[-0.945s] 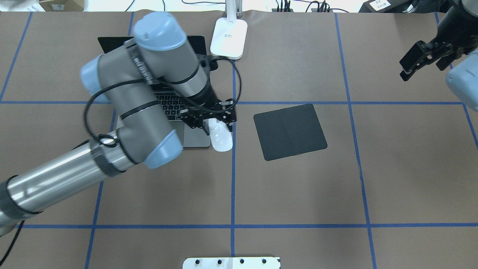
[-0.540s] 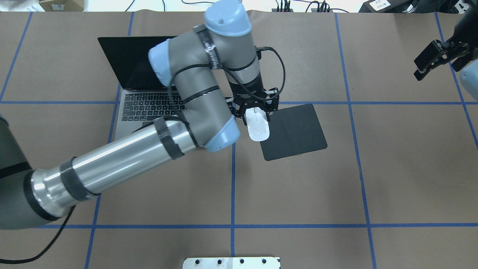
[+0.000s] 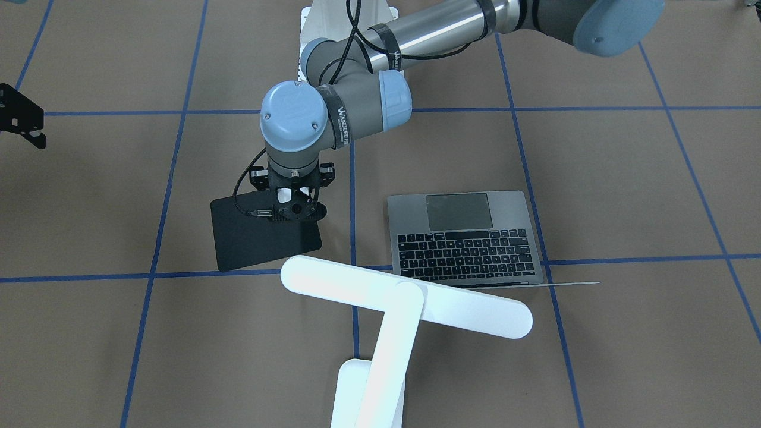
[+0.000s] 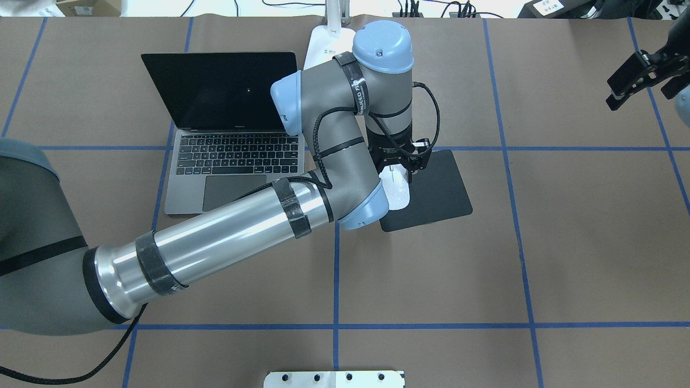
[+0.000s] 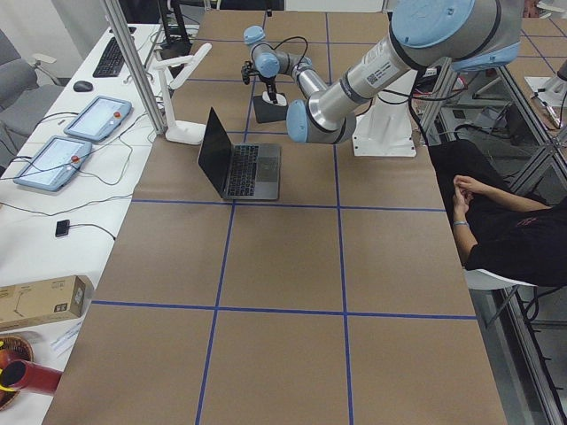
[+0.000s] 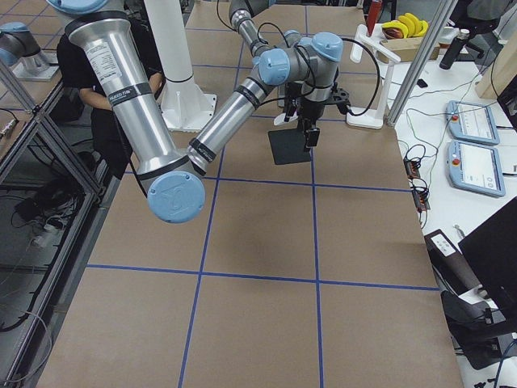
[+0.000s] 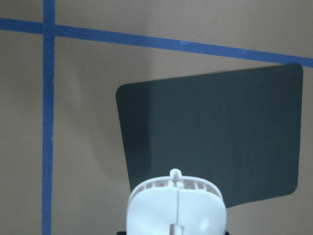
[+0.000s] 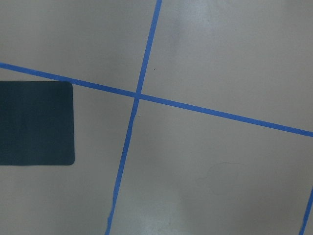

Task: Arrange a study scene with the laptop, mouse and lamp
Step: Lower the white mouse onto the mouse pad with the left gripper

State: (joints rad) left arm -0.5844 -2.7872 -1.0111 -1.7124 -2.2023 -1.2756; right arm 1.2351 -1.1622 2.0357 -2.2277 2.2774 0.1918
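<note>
My left gripper (image 4: 398,168) is shut on the white mouse (image 4: 397,193) and holds it over the near-left part of the black mat (image 4: 436,186). In the left wrist view the mouse (image 7: 176,208) hangs above the mat (image 7: 215,132); I cannot tell whether it touches. The open dark-grey laptop (image 4: 232,161) stands left of the mat and also shows in the front view (image 3: 467,238). The white T-shaped lamp (image 3: 404,297) stands behind them; the left arm partly hides its base (image 4: 322,40). My right gripper (image 4: 639,99) hovers open and empty at the far right.
A white bolted plate (image 4: 334,379) lies at the table's near edge, and the robot's white pedestal (image 3: 351,18) stands there too. Blue tape lines grid the brown table (image 4: 566,242). A seated person (image 5: 505,221) and a side desk with tablets (image 5: 80,133) flank the table.
My left gripper has carried the mouse to the right, from beside the laptop's corner to over the black mat. My right gripper has drawn back toward the far right edge.
</note>
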